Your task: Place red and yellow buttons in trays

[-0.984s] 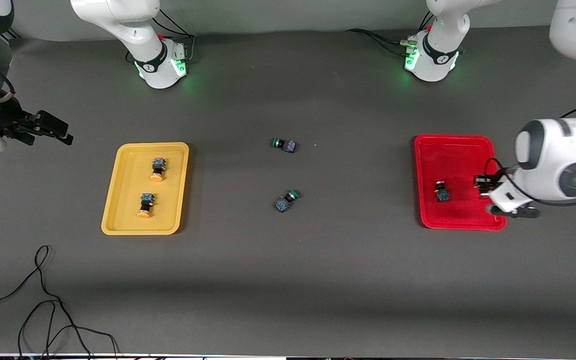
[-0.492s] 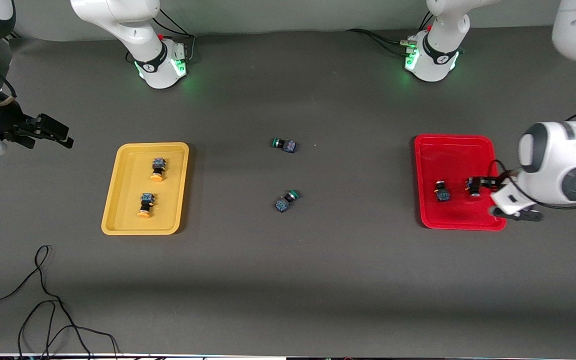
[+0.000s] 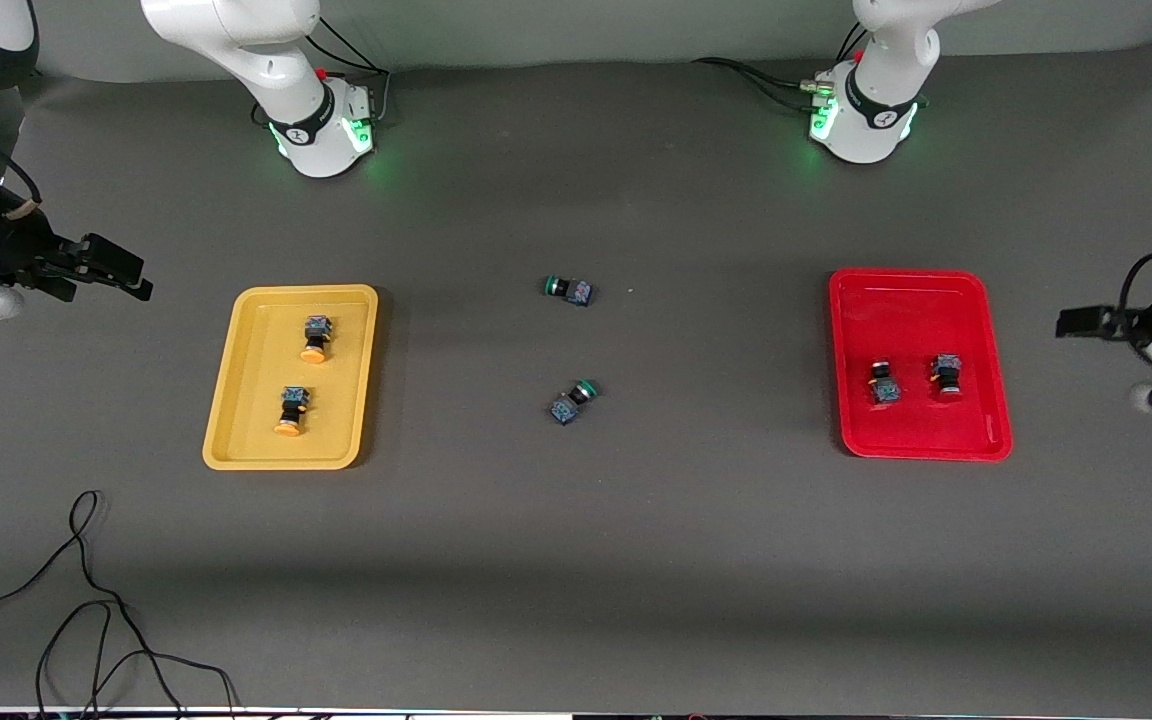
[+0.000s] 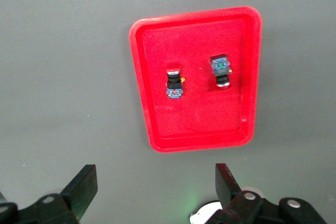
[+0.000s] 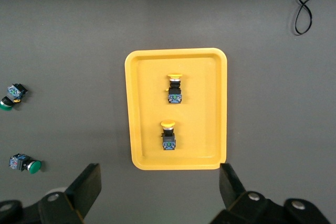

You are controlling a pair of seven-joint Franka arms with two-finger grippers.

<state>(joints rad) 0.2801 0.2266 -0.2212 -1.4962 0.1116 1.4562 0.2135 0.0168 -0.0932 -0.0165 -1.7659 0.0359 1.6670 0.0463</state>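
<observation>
Dark grey table (image 3: 576,560) lies beneath me. My left gripper (image 4: 155,192) hangs spread and empty over bare table past the red tray (image 3: 976,300); my right gripper (image 5: 160,190), also spread, waits beyond the yellow tray (image 3: 246,400). Two red buttons (image 3: 884,384) (image 3: 946,374) lie in the red tray, two yellow buttons (image 3: 315,336) (image 3: 291,410) in the yellow. Between the trays rest two green buttons (image 3: 568,290) (image 3: 573,400).

Between the shallow yellow plastic tray (image 3: 236,420) and the shallow red plastic tray (image 3: 911,300) the dark table (image 3: 576,560) lies open; only two green-capped push-button switches (image 3: 568,289) (image 3: 572,399) obstruct mid-table; a loose black cable (image 3: 86,610) crosses the near corner.
</observation>
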